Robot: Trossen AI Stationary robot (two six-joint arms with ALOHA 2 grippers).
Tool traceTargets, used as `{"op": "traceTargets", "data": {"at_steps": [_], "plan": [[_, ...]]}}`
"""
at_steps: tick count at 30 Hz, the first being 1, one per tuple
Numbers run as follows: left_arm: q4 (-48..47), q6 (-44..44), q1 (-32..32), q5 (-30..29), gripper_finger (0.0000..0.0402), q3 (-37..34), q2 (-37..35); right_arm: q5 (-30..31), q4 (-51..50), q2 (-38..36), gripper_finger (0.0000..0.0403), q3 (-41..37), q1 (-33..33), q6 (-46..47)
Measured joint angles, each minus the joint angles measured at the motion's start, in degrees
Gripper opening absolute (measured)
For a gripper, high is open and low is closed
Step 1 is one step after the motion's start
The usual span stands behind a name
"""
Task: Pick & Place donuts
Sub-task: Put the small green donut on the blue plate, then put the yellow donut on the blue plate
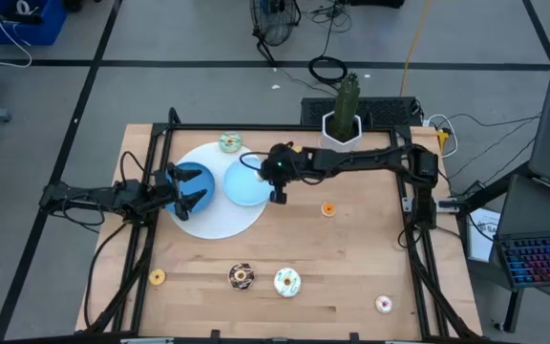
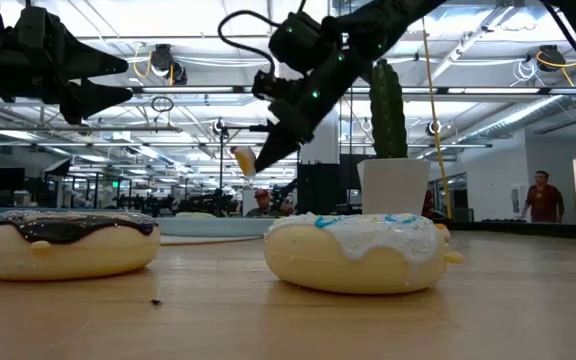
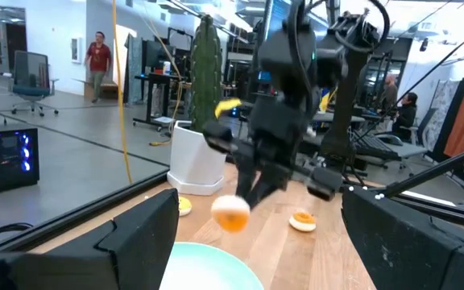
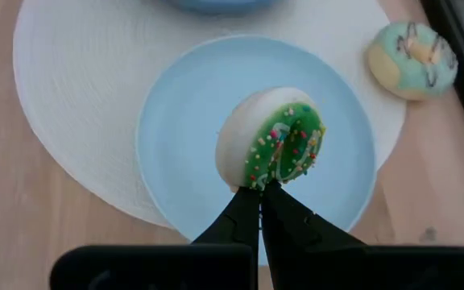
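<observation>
Pale planked wooden table top [image 1: 342, 268], matt, visible grain; round white placemat [image 4: 63, 105], finely ribbed weave; light blue round plate [image 4: 176, 121], smooth satin plastic; green-iced sprinkled toy donut [image 4: 276, 145], glossy icing, matt cream body; dark gripper fingers [image 4: 244, 213], matt black plastic

Overhead camera straight down on the pale wooden table [image 1: 351, 268], low camera level along its top, close wrist cameras, both sharing the round light blue plate [image 4: 192, 105].
</observation>
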Motion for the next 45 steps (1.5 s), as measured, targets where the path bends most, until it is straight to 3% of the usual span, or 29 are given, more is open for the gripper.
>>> {"op": "traceTargets", "data": {"at_steps": [13,24,29,36,42,45], "plan": [[0.0,-0.01,0.0,0.02,0.0345,0.0,0.01,0.02,6.67,-0.04,0.0011,-3.71,-0.2,0.14],[0.0,0.0,0.0,0.02,0.0345,0.0,0.0,0.02,10.18,-0.04,0.0157,-3.71,-0.2,2.17],[0.0,0.0,0.0,0.02,0.0344,-0.01,-0.01,3.26,10.12,-0.54,0.0196,-3.71,-0.23,2.78],[0.0,0.0,0.0,0.02,0.0344,0.0,-0.01,10.75,0.18,-1.14,0.0214,-3.67,-4.47,6.04],[0.0,0.0,0.0,0.02,0.0345,0.0,0.01,9.97,-3.12,-1.14,0.0216,-3.67,-10.78,7.6],[0.0,0.0,0.0,0.02,0.0345,0.0,-0.01,5.34,-3.85,-1.14,0.0212,-3.67,-13.85,9.93]]}}
